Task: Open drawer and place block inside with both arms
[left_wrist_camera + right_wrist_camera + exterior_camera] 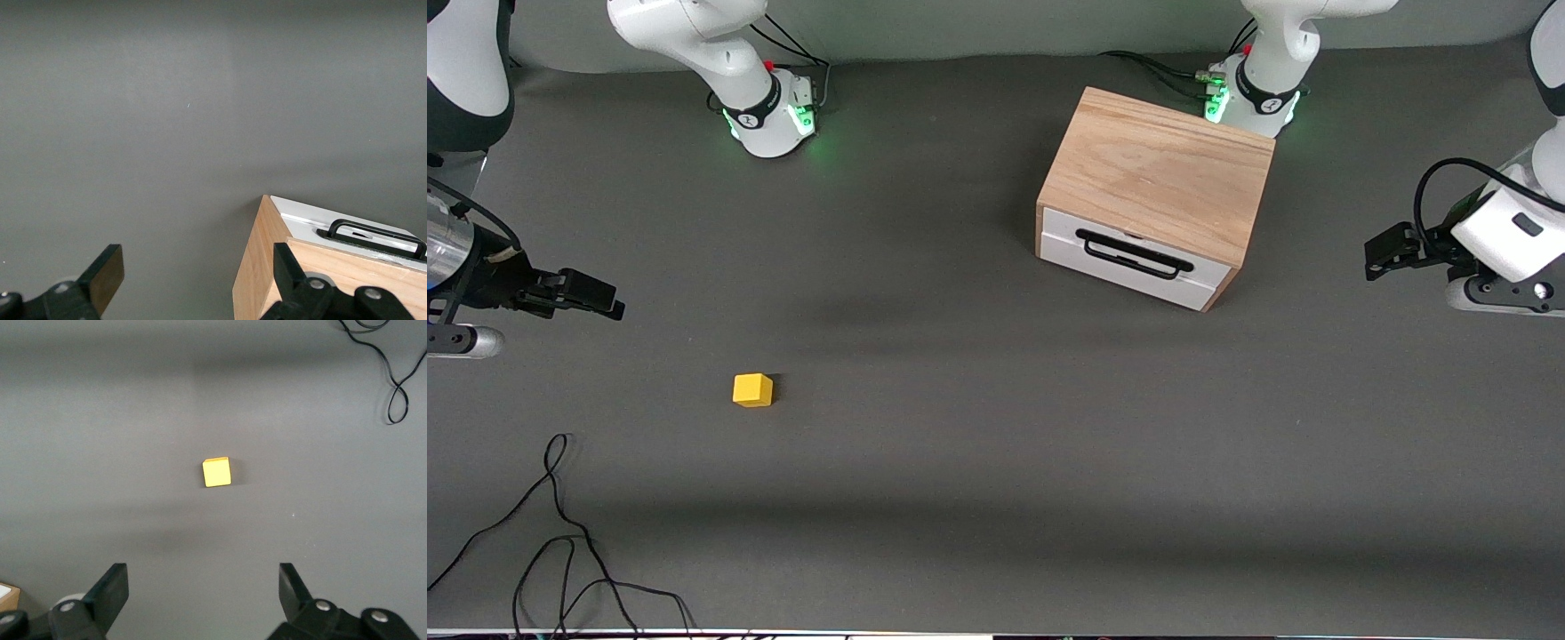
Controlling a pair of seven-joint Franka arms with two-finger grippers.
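Both arms up off the table, nothing in hand. The right gripper (609,302) hangs over bare table at the right arm's end, the fingers pointing nearly straight down at the table; its wrist view shows the two black fingers (110,590) spread wide apart with only grey surface between them. The block (752,389), a small yellow cube, sits alone on the table (996,462), nearer to the front camera than the box and toward the right arm's end, well apart from that gripper. Over at the left arm's end the left gripper (1383,256) hovers beside the oak box (1156,173), also pointing nearly straight down, not touching it. Its wrist view shows the jaws standing wide, one finger (107,273) over bare table and the other in line with the box's corner. The drawer (1129,262) is fully pushed in, white front flush with the box, black wire handle (1134,253) lying across it untouched. A loose black cable (560,533) curls on the table near the front camera, at the right arm's end.
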